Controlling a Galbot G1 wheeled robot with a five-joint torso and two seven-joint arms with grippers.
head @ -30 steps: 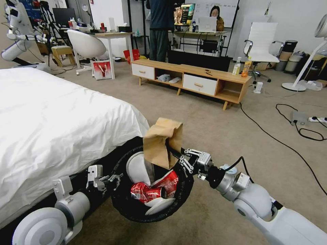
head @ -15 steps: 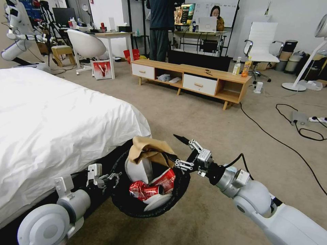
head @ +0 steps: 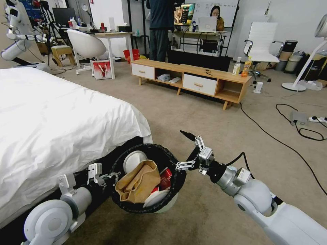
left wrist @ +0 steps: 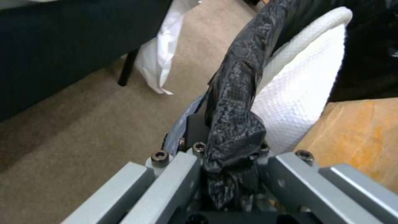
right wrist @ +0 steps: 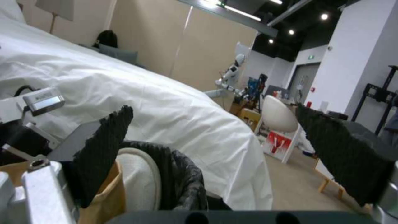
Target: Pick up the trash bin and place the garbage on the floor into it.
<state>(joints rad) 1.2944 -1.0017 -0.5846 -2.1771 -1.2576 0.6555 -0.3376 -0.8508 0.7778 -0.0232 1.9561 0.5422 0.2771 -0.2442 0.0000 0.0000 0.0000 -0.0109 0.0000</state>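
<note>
- The right gripper [head: 185,150] hung beside the trash bin [head: 149,207], at its rim on the side away from the bed; its two black ribbed fingers [right wrist: 104,149] stood spread wide with nothing between them.
- The left gripper [head: 109,177] sat at the bin's rim on the bed side, its grey metal jaws clamped on the rolled edge of the crinkled black liner [left wrist: 234,102]; the wrist view showed that plastic bunched between the jaws.
- The bin was round and held off the floor [head: 204,211], close against the foot of the bed.
- Inside it a crumpled brown paper bag [head: 138,182] lay slumped across the middle, creased and matt, over a crushed red can [head: 166,177] and beside the smooth white curved lid flaps [head: 134,160].
- Half a second before, the bag had perched on the bin's far rim, still at the right gripper's fingertips; now it lay lower, fully inside, and the gripper stood apart from it and slightly higher.
- The bed [head: 61,119], next to the bin, carried a soft white cover falling in folds.
- Beyond the bin, beige short-pile carpet ran to a low wooden cabinet [head: 190,80] with white drawers; black cables [head: 272,136] crossed the carpet off to the bin's right.
</note>
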